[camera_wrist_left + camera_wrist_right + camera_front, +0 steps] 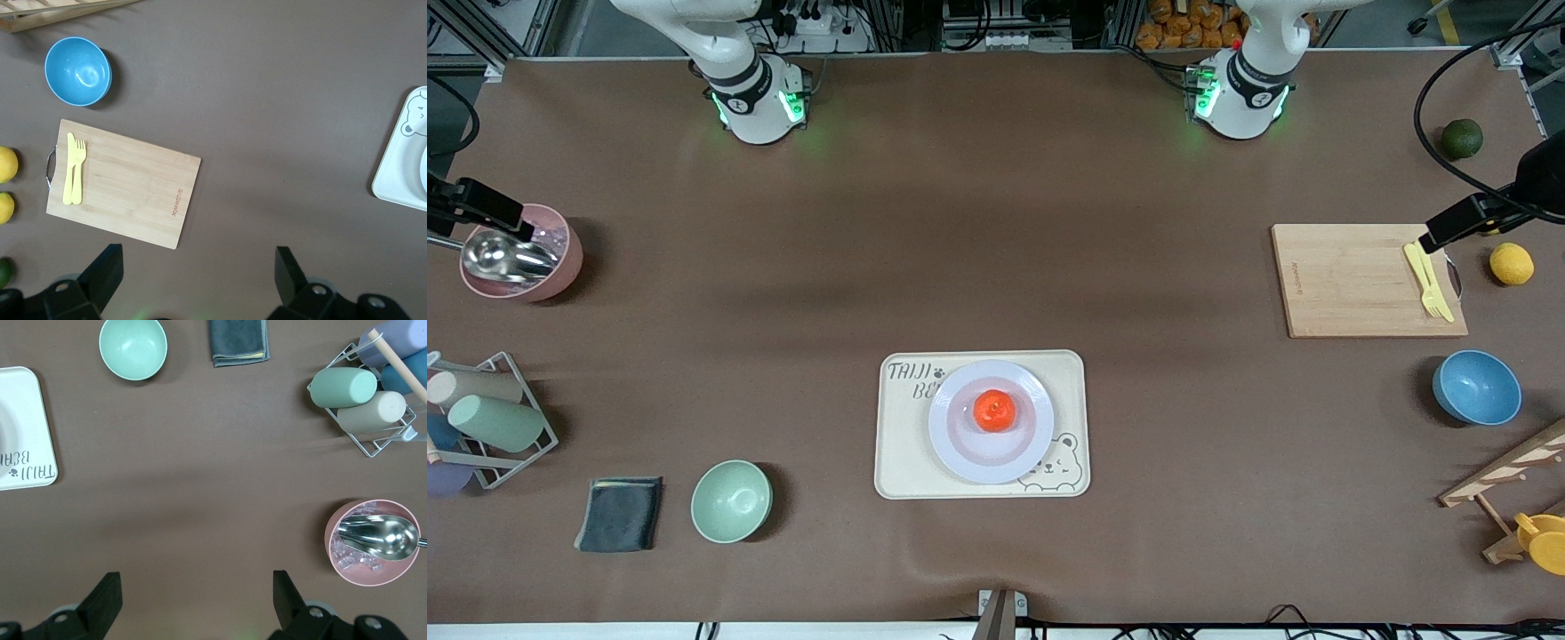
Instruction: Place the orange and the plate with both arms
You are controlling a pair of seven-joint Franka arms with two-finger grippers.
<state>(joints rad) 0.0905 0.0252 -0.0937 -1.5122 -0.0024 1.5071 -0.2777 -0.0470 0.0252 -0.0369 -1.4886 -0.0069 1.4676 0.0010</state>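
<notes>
Brown table (996, 222) | orange (994, 411) on plate (960, 444), tray (898, 471)

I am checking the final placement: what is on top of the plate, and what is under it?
The orange sits in the well of the plate. Under the plate is the cream bear-print tray; the plate covers part of the tray's lettering and surface.

bowls (731, 500), tray (898, 462), cutting board (1352, 280)
</notes>
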